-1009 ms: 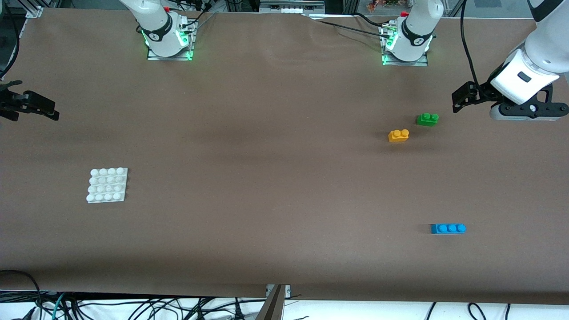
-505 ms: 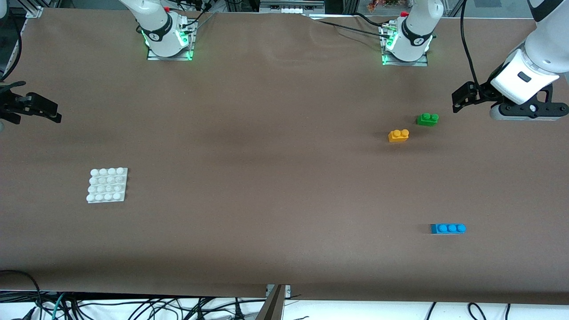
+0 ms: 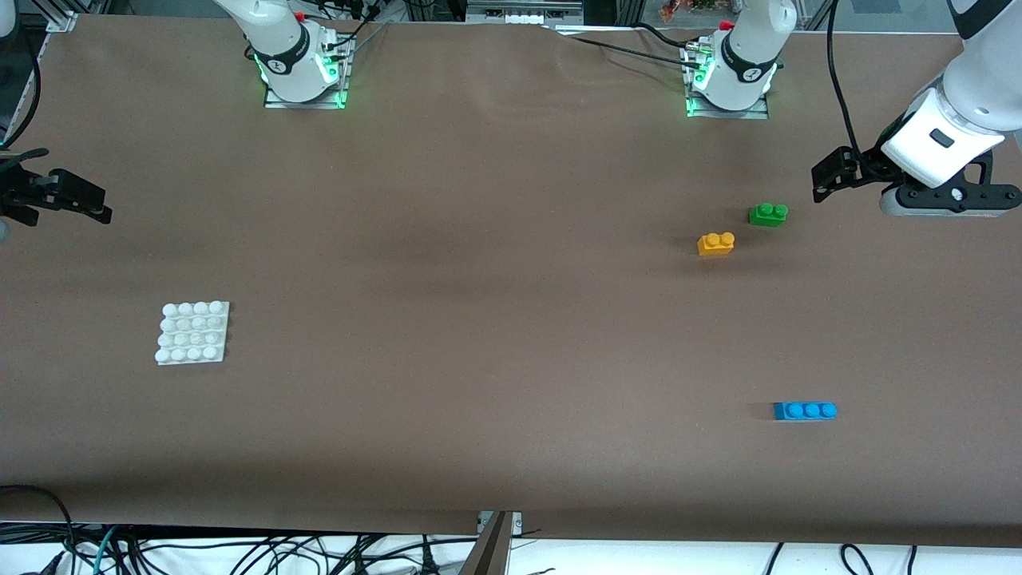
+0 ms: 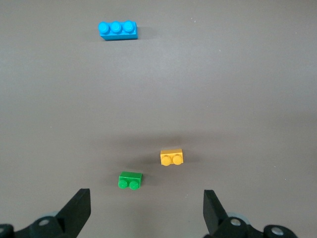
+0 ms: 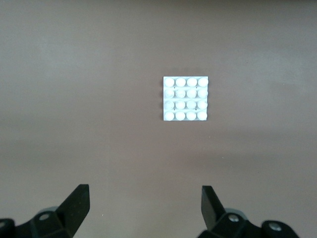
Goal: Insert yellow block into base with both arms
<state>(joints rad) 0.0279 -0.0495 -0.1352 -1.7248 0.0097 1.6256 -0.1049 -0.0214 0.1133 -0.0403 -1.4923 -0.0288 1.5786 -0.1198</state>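
The yellow block (image 3: 716, 243) lies on the brown table toward the left arm's end, studs up; the left wrist view shows the yellow block (image 4: 172, 157) too. My left gripper (image 3: 824, 180) hangs open and empty over the table, to one side of the block and apart from it; in its wrist view the left gripper (image 4: 146, 198) has its fingers spread wide. The white studded base (image 3: 192, 332) lies flat toward the right arm's end, and the base (image 5: 185, 98) also shows from the right wrist. My right gripper (image 3: 89, 204) hovers open over the table's edge there; the right gripper (image 5: 144, 193) holds nothing.
A green two-stud brick (image 3: 768, 214) sits just beside the yellow block, a little farther from the front camera; the green brick (image 4: 130, 180) lies closest to the left fingers. A blue three-stud brick (image 3: 805, 410) lies nearer the front camera. Both arm bases stand along the table's back edge.
My right gripper has crept slightly inward over the table edge. The left arm, the bricks and the base have not moved.
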